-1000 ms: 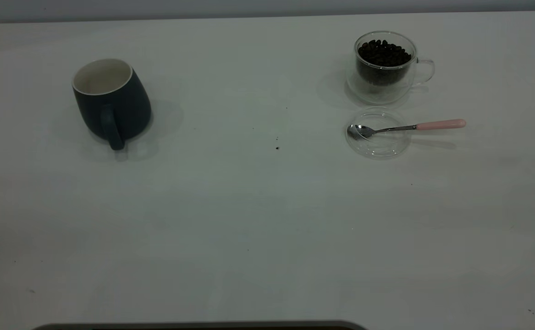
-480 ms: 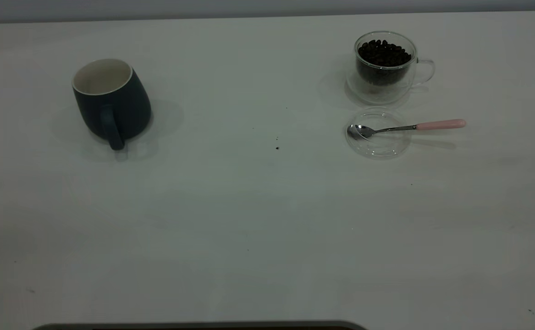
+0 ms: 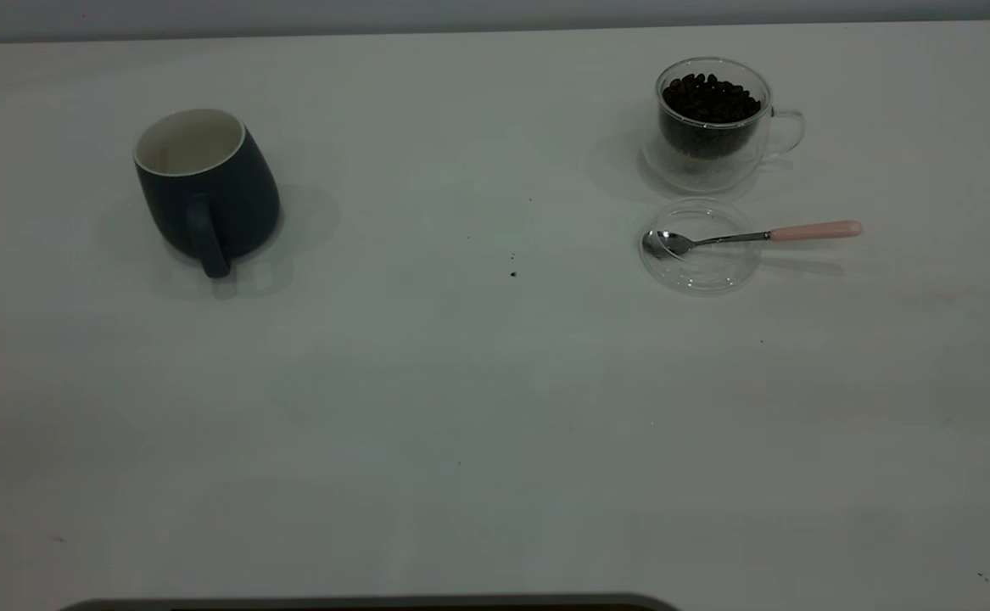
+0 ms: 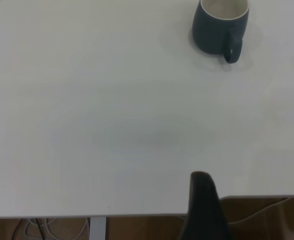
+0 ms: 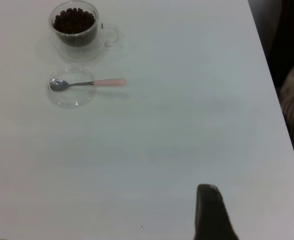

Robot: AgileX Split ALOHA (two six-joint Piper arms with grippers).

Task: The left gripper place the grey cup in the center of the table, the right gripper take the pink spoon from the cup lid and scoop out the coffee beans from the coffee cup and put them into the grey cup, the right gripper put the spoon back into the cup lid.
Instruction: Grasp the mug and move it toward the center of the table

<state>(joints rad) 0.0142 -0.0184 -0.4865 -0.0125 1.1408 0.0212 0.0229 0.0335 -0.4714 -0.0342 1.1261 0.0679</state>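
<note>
Grey cup sits far left, probably heavy, slick ceramic; I'd pinch its rim or handle. My left gripper fingers are open.

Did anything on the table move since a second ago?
Nothing visibly changed. The grey cup stands at the table's left side, the glass cup of coffee beans at the right, and the pink spoon lies with its bowl in the glass lid. No pincer has reached them yet.
</note>
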